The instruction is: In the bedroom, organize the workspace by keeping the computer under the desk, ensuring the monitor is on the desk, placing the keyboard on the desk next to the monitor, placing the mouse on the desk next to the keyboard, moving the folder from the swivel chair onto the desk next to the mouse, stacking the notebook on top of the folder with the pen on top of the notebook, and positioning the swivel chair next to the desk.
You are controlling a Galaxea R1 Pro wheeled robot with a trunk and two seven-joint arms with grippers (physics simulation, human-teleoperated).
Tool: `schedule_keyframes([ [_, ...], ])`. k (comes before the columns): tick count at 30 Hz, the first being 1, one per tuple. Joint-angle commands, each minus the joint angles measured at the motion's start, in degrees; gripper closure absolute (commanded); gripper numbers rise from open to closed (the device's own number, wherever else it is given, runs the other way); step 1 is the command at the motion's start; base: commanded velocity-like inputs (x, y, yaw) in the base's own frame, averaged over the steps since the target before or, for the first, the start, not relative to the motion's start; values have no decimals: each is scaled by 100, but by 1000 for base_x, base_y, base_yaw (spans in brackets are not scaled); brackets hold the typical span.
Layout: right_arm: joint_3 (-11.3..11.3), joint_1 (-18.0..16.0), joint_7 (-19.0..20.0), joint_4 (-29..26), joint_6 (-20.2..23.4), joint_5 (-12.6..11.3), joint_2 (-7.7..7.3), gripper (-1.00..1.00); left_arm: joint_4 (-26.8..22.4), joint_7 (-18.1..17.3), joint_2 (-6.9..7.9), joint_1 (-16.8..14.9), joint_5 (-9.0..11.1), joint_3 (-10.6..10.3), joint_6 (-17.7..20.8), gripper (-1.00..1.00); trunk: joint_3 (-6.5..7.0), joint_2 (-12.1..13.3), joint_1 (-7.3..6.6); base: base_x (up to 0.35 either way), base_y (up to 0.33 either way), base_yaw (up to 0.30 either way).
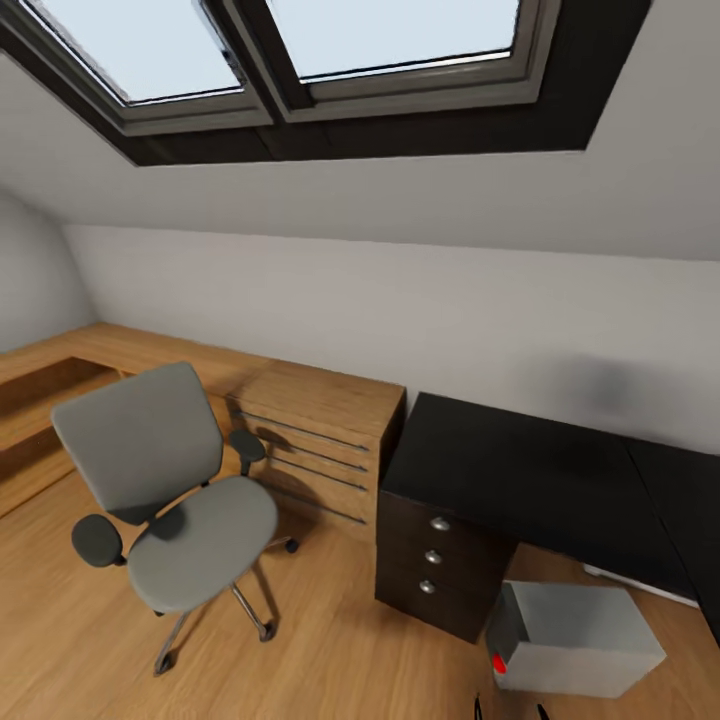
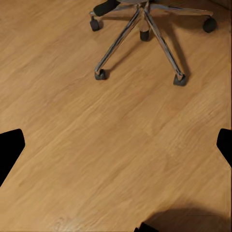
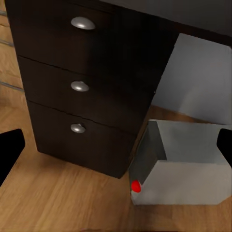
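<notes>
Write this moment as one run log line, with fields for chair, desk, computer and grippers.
swivel chair: seat bare, left of desk | desk: visible top bare | computer: on floor beside drawer unit | grippers: both open, holding nothing

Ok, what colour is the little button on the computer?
Red, on the computer; the button shows best in the right wrist view.

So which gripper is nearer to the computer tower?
The right. Its wrist view looks down on the computer tower beside the desk's drawer unit. The left wrist view shows bare wooden floor and the swivel chair's chrome base, well to the left of the tower.
</notes>
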Motion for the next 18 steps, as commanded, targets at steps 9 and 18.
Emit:
schedule_keyframes([
  [9,74,96,-34,9,-10,76,-26,-100,44,13,-105,319,23,-45,-1465,-100,-12,-11,3,0,0,277],
  [18,71,100,-30,5,-10,81,-41,-100,46,-8,-124,349,-3,-49,-1300,-100,-12,-11,3,0,0,277],
])
